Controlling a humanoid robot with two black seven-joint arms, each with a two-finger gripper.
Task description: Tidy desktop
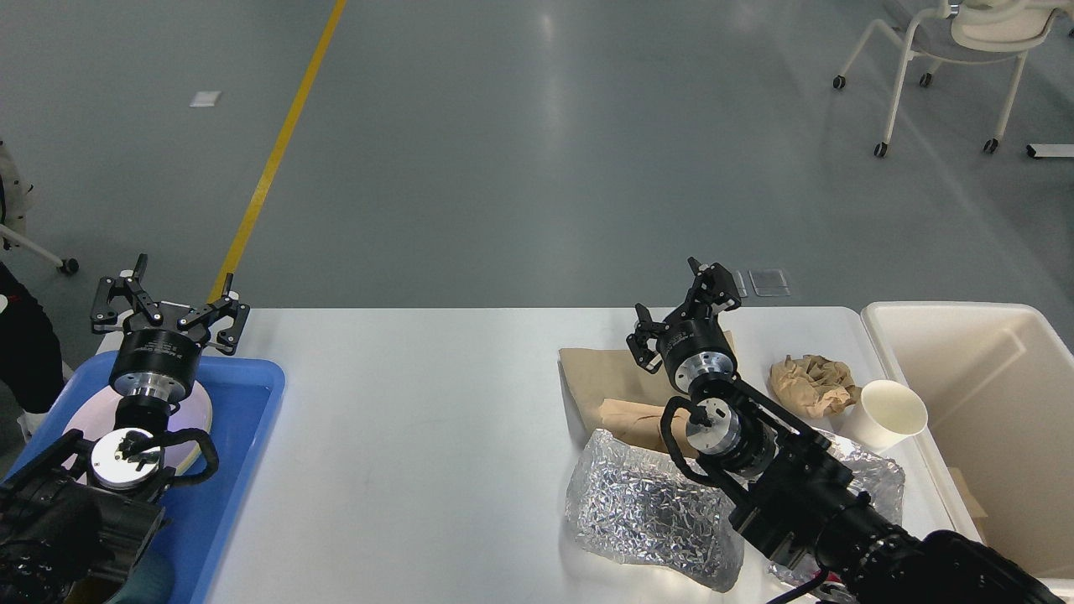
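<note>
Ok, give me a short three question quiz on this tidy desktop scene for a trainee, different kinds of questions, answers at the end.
1. True or false: the paper cup lies inside the cream bin.
2. Which is nearest the bin? A. foil sheet B. crumpled brown paper C. paper cup
3. Fill in: the left gripper hangs open over the far end of the blue ____.

Key:
1. False; it stands upright on the desktop, beside the bin.
2. C.
3. tray; the right gripper, also open, is above the flat brown paper bag.
</note>
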